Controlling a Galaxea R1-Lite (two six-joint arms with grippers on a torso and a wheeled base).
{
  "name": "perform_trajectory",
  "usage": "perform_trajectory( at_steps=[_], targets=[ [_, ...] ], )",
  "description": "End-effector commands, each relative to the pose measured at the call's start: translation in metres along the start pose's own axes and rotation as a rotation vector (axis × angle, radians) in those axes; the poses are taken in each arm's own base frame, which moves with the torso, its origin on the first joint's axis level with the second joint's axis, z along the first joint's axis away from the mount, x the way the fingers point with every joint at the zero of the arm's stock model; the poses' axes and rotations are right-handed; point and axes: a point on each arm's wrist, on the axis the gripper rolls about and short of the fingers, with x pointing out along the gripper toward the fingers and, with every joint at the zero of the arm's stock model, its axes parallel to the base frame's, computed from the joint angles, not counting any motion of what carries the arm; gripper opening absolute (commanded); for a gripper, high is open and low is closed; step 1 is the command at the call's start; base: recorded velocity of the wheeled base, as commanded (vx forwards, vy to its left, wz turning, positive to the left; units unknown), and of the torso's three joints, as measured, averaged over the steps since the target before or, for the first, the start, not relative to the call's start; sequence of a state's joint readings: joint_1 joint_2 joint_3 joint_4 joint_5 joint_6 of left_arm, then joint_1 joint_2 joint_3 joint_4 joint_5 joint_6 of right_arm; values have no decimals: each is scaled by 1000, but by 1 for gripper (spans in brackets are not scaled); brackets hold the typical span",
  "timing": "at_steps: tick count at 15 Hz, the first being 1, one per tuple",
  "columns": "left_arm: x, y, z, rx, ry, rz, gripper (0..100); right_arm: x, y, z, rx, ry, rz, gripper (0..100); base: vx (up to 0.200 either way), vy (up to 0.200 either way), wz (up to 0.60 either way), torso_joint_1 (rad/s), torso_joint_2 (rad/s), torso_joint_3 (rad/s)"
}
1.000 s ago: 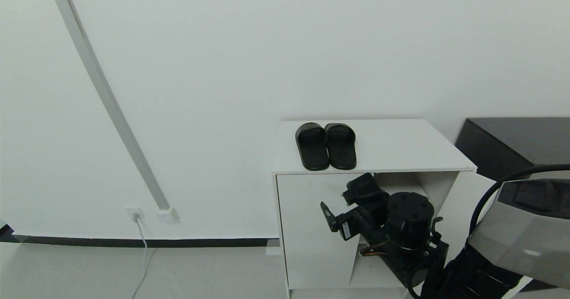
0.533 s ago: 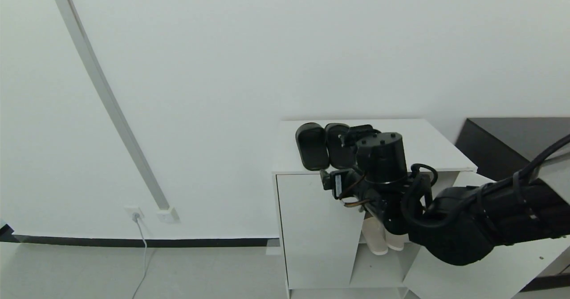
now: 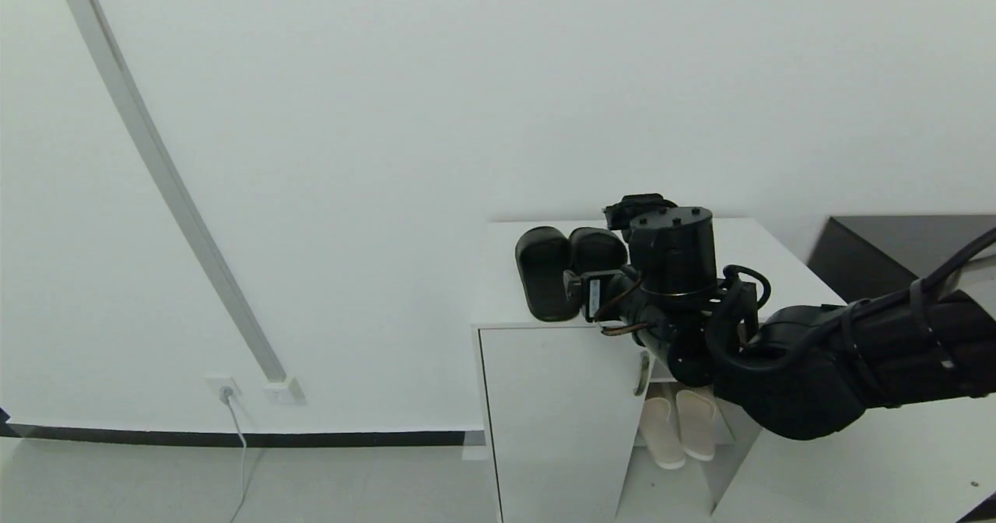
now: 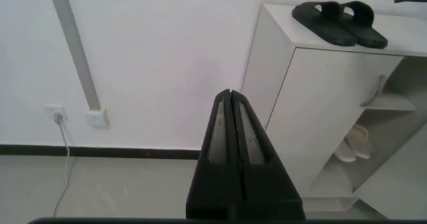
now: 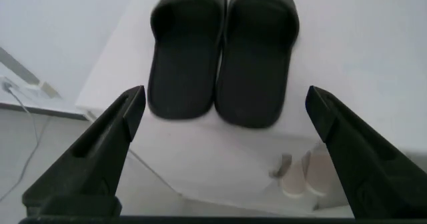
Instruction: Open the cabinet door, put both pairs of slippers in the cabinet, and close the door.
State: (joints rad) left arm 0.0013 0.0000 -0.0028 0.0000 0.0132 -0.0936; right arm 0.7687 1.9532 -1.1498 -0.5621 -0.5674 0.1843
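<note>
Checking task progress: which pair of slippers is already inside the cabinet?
The pale cream pair of slippers, on a shelf inside the open white cabinet. The black rubber pair lies on the cabinet's top, before the open right gripper.

I have the white cabinet (image 3: pixel 751 254) in the lower centre-right of the head view, standing against the wall. Its left door (image 3: pixel 560 422) is shut, with a slim handle (image 3: pixel 642 373) at its inner edge. Its right door (image 3: pixel 856 476) stands swung wide open, filling the lower right corner. A pair of black slippers (image 3: pixel 545 274) lies side by side, soles down, on the cabinet top near its left front edge. A pair of white slippers (image 3: pixel 695 423) sits side by side on a shelf inside the open compartment, just right of the handle.
</note>
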Motion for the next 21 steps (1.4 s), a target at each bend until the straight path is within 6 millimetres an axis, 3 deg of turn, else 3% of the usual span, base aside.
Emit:
perform_trajectory(
  at_steps=[1, 7, 13, 17, 21],
  targets=[
    [0, 0, 0, -1, 0, 1, 0, 2, 1, -3, -5, 7, -2, 100, 200, 0, 0, 7, 2, 2],
    [0, 0, 0, -3, 0, 1, 0, 18, 3, -27, -21, 36, -13, 100, 200, 0, 0, 3, 3, 2],
    [0, 0, 0, -5, -1, 2, 0, 38, 10, -60, -23, 73, -16, 100, 0, 0, 0, 0, 0, 0],
    [0, 0, 0, -5, -1, 2, 0, 81, 7, -68, -2, 55, -56, 100, 0, 0, 0, 0, 0, 0],
    [0, 0, 0, -6, -1, 2, 0, 111, 4, -67, -17, 25, -61, 100, 0, 0, 0, 0, 0, 0]
  ],
)
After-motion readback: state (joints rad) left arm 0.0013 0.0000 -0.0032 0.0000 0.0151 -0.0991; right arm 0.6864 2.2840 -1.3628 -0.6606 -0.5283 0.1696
